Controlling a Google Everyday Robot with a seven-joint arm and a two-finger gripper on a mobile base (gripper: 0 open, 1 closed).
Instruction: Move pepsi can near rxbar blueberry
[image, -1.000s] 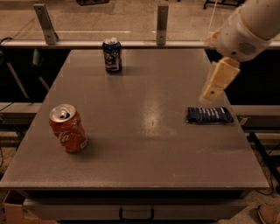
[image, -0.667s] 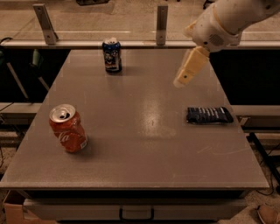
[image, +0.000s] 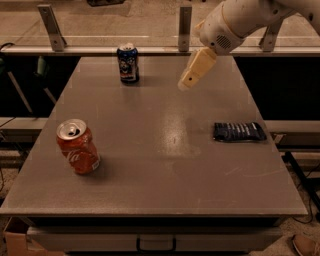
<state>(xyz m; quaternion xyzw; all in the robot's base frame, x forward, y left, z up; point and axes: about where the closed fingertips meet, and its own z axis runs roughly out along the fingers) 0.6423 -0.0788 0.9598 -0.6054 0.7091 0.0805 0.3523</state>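
swung further left, the tool (image: 185, 84) hangs right of the pepsi can (image: 128, 62), well apart; its grip is empty, but whether open or closed cannot be told.

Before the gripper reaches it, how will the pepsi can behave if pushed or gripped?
The pepsi can stands upright and is taller than wide, so a high push would probably tip it, and then it could roll. Its smooth round side may slip. The gripper hangs above the table to its right, apart from it.

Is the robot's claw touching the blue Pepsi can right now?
Apart. The camera view shows the gripper hovering right of the pepsi can, with a stretch of table showing between them.
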